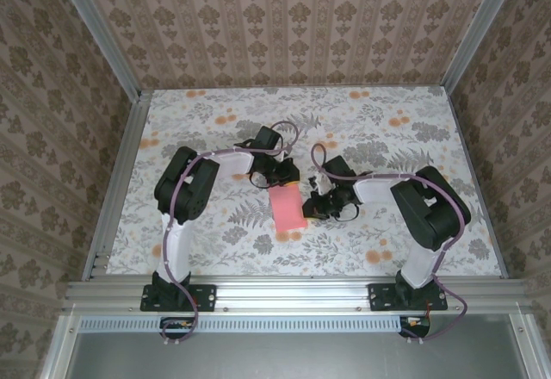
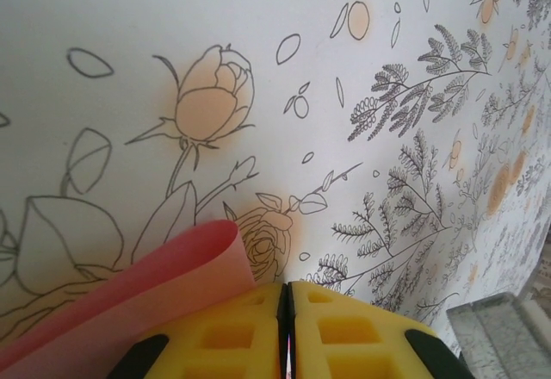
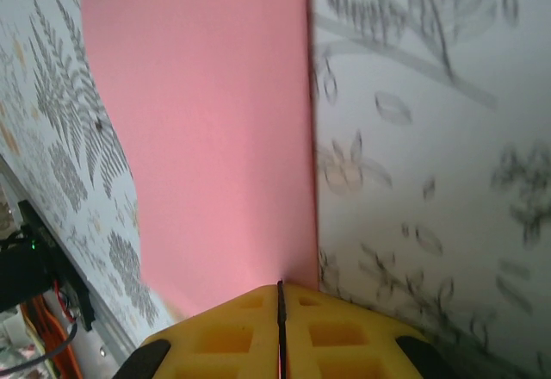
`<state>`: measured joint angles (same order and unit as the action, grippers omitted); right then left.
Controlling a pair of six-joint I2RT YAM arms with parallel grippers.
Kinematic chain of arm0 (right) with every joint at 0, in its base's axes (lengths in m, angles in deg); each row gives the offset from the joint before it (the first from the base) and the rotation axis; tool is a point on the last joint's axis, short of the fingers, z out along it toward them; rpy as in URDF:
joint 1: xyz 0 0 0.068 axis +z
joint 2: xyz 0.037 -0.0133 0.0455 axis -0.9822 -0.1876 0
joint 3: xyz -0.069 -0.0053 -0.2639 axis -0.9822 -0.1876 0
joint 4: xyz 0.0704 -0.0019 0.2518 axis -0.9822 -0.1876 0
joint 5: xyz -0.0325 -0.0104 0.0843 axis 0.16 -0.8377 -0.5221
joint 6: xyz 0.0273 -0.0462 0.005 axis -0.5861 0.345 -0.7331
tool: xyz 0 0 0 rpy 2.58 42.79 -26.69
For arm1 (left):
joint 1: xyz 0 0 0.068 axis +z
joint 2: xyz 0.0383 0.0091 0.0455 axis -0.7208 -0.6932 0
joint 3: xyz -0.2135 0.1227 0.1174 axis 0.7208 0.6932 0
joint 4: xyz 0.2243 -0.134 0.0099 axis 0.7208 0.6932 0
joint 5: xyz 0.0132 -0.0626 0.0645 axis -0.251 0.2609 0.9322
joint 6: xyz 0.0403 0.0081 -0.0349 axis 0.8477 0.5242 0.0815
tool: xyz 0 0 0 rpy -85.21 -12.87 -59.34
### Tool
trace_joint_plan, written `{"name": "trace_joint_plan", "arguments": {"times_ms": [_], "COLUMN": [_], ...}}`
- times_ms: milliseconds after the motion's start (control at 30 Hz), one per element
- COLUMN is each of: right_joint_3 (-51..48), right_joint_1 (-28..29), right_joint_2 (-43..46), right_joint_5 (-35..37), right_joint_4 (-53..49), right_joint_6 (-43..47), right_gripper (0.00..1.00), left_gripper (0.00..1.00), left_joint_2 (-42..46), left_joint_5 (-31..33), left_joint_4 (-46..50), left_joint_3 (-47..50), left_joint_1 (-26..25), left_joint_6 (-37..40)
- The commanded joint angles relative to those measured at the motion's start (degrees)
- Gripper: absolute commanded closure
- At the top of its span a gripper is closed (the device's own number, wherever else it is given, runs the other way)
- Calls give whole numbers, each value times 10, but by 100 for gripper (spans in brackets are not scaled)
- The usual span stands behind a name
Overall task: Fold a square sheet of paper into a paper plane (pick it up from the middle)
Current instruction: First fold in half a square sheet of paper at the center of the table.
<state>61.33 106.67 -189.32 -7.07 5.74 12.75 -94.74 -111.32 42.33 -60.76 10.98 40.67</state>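
We see the square sheet of paper (image 1: 287,210) lying on the bench (image 1: 207,245) between the two arms. From above it reads as a narrow pink rectangle, so it looks doubled over. The left gripper (image 1: 277,175) sits at its far end with fingers (image 2: 215,336) pressed together, and in the left wrist view the paper bows up in a soft, uncreased loop just beside them. The right gripper (image 1: 321,208) is at the sheet's right edge, also closed. We cannot tell whether either has paper pinched or merely rests against it.

The loop worries us. If the hold slips, the flap may spring open, or a crease may set off-line. Dragging closed fingers could also slide or wrinkle such thin paper.
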Motion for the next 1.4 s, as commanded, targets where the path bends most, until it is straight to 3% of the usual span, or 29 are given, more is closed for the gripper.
{"name": "trace_joint_plan", "arguments": {"times_ms": [0,167,367,533,800,900,1367], "right_joint_3": [-34,-20,20,48,87,75,60], "right_joint_1": [5,5,3,5,23,23,24], "right_joint_2": [19,67,116,64,-18,-30,-64], "right_joint_5": [-19,-6,45,54,56,68,96], "right_joint_4": [-104,-136,-74,-11,-7,-3,-4], "right_joint_6": [14,17,-18,-52,-67,-72,-80], "right_gripper": [90,89,88,87,88,89,90], "left_gripper": [88,88,87,88,87,85,80], "left_joint_2": [-37,-41,-43,-44,-41,-32,37], "left_joint_5": [69,63,55,50,27,-13,-58], "left_joint_4": [29,25,24,25,28,10,-47], "left_joint_3": [29,27,24,20,6,-2,52], "left_joint_1": [23,22,18,16,11,10,-9], "left_joint_6": [26,28,29,28,29,29,-7]}}
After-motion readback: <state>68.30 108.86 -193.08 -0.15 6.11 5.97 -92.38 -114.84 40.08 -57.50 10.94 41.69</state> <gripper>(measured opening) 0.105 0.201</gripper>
